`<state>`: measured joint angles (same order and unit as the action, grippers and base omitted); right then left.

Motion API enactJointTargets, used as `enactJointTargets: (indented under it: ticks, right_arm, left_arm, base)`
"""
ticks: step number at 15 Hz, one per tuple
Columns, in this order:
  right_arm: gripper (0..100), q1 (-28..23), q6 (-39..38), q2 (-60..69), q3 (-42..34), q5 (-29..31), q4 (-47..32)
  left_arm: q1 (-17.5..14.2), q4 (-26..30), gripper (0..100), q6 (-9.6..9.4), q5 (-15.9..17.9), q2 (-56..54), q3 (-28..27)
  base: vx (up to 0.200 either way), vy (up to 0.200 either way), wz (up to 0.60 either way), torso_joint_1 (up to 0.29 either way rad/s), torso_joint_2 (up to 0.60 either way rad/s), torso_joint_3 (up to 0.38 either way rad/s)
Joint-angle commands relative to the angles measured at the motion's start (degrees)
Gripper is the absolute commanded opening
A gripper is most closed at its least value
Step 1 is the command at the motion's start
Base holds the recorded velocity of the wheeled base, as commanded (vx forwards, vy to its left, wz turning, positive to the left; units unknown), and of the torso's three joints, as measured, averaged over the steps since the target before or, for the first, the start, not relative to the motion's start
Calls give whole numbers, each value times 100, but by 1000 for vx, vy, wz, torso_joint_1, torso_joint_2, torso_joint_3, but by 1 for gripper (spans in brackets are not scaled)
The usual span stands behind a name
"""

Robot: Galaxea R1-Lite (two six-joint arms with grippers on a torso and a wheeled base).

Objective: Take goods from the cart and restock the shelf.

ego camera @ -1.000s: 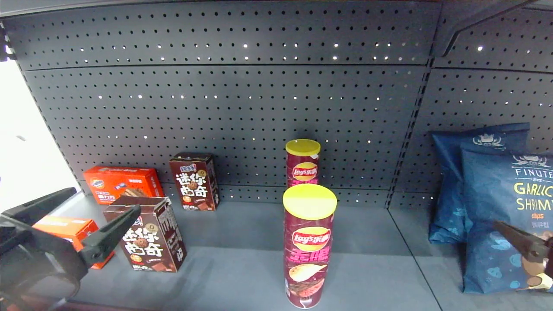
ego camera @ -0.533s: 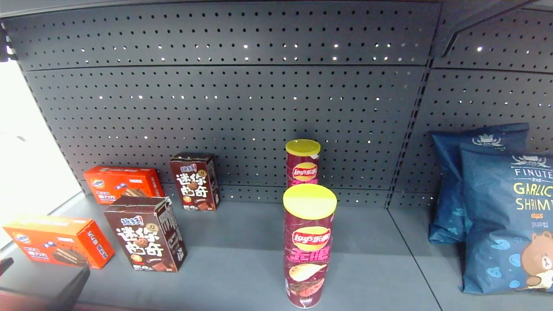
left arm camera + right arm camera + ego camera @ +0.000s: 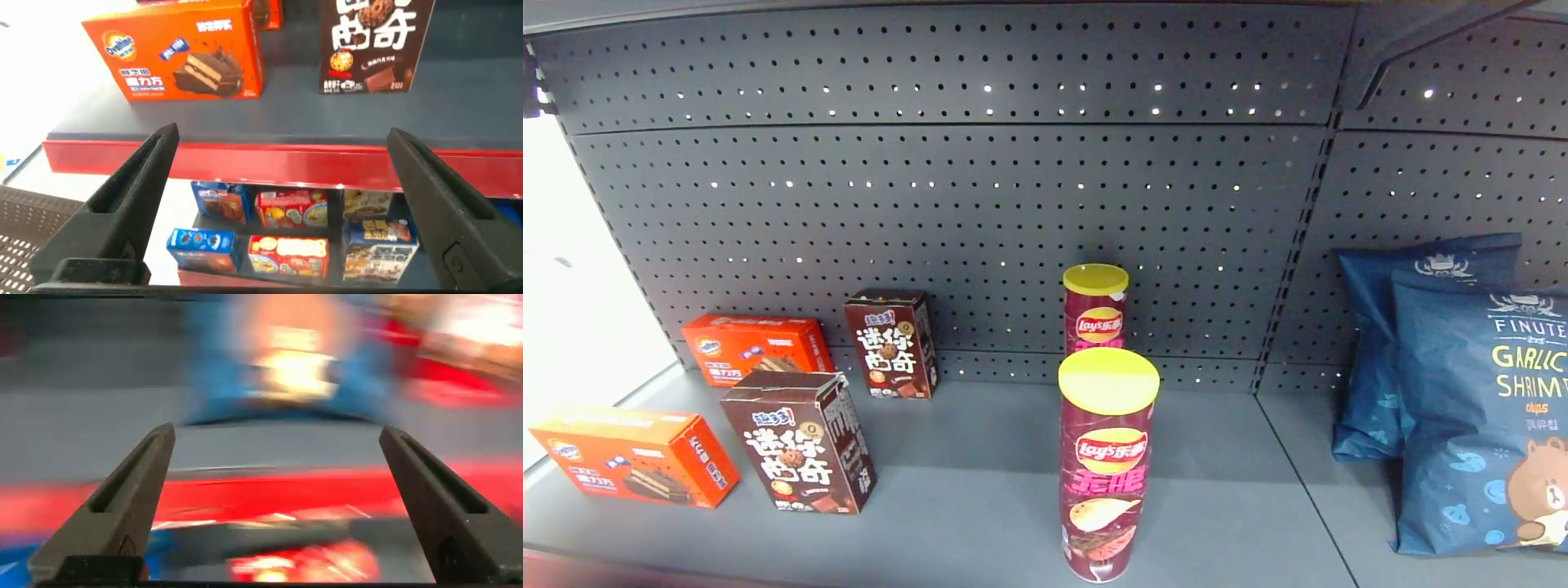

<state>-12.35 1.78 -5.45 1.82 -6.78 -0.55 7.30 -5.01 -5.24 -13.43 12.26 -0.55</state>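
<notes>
Grey pegboard shelf (image 3: 980, 482), both claws empty

Left claw (image 3: 283, 137) hangs wide open and empty, facing the shelf's red front lip (image 3: 270, 155); the orange cardboard cake box (image 3: 184, 49) sits above and beyond it. Right claw (image 3: 277, 434) gapes empty too, toward a blurry blue bag (image 3: 286, 359). Wire mesh (image 3: 24, 237) beside the left claw may be the cart, so left's probably nearer.

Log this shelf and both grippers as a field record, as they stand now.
shelf: grey deck, perforated back panel
front orange box: left end, near the front
back orange box: against the back panel
front brown box: upright, right of the front orange box
back brown box: upright, at the back
front chip can: upright, mid-shelf
back chip can: upright, behind it
blue bags: two, right bay
left gripper: open, empty
right gripper: open, empty
</notes>
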Motion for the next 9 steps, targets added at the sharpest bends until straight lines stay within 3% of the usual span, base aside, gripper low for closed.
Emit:
enactJointTargets:
  ticks: [1,2,3,5,8,9]
  right_arm:
    - [100,-13,-20,35,-15,-25,2]
    - [100,-13,-29,35,-15,274,2]
    - [100,-40,-178,18,-182,1117,64]
    - [100,-31,-152,18,-182,1003,64]
    - [100,-31,-143,18,-182,968,64]
    - [100,-31,-143,9,-182,968,72]
  left_arm:
    - [17,396,100,14,51,-699,-42]
    - [17,396,100,23,43,-699,-33]
    - [17,387,100,94,43,-699,-33]
    - [17,404,100,120,43,-699,-33]
    - [8,378,100,551,69,-708,-33]
    - [8,360,100,568,43,-708,-15]
  base:
    - [0,0,0,0,0,0]
    - [0,0,0,0,0,0]
    - [0,0,0,0,0,0]
    - [0,0,0,0,0,0]
    - [0,0,0,0,0,0]
    - [0,0,0,0,0,0]
